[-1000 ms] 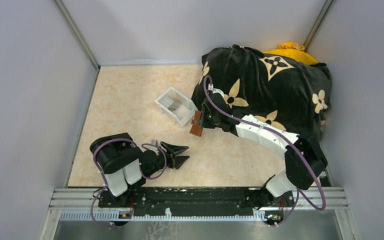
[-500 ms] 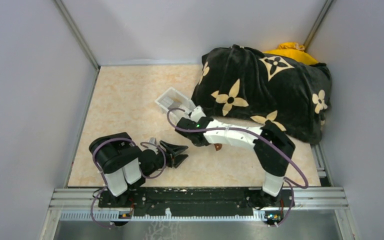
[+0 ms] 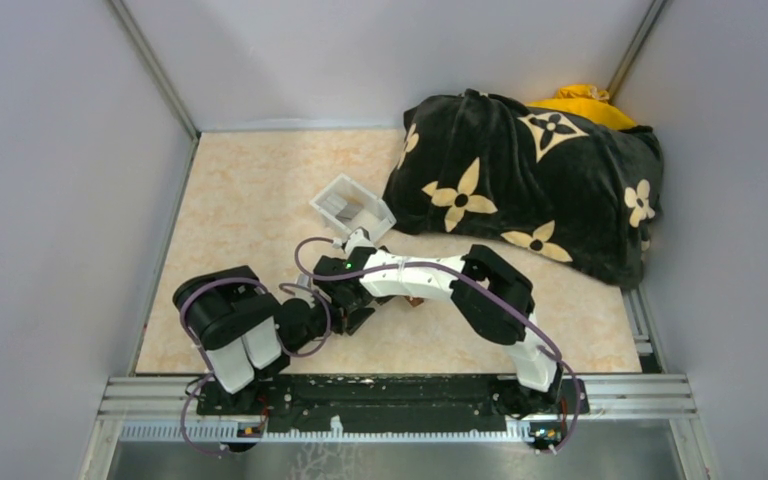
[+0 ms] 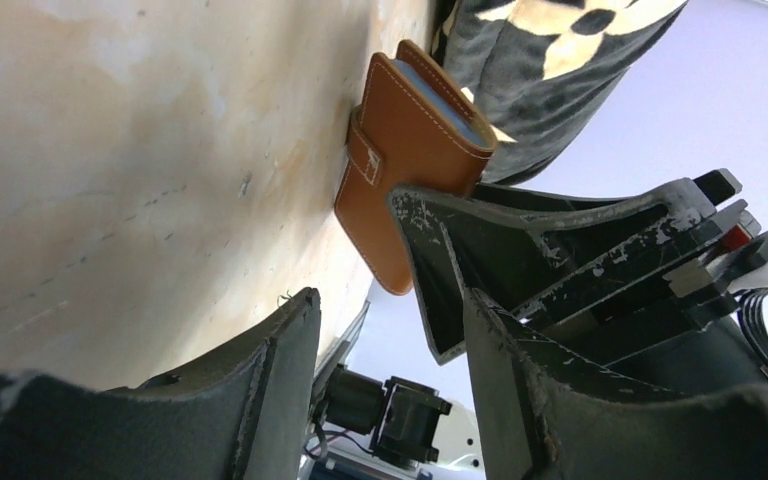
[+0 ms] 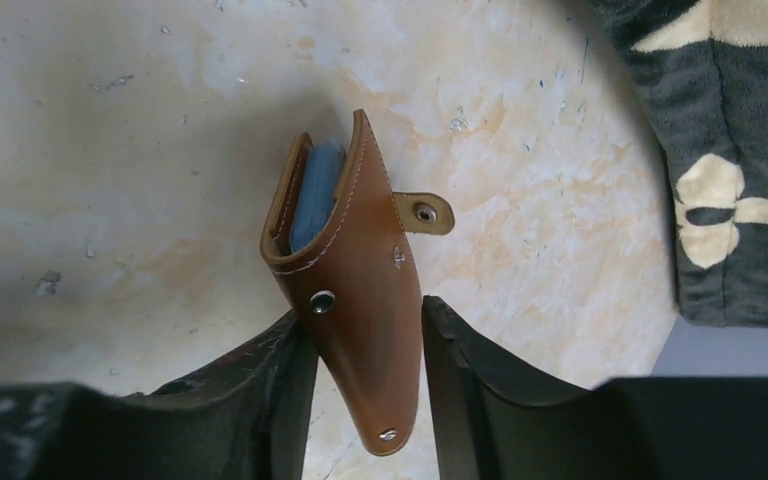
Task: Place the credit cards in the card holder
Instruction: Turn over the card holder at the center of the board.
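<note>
Right pincer lets go of the card holder, right in front of the gaping left pincer

On the left, the left pincer [image 4: 388, 305] sits low over the worktop [image 4: 110, 150], fingers spread wide, nothing between them. Just past it, the right pincer [image 5: 365, 320] is opening, letting go of the lower end of the brown card holder [image 5: 360, 280]. The snap tab sticks out unfastened and a light blue credit card [image 5: 315, 195] is tucked in the fold. The holder is close to the worktop, but I cannot tell whether it touches. Further back, the clear tray [image 3: 328, 191] holds what look like greyish credit cards [image 3: 343, 205]. Far right, a black flower-patterned blanket [image 3: 530, 180] lies heaped in the corner
</note>
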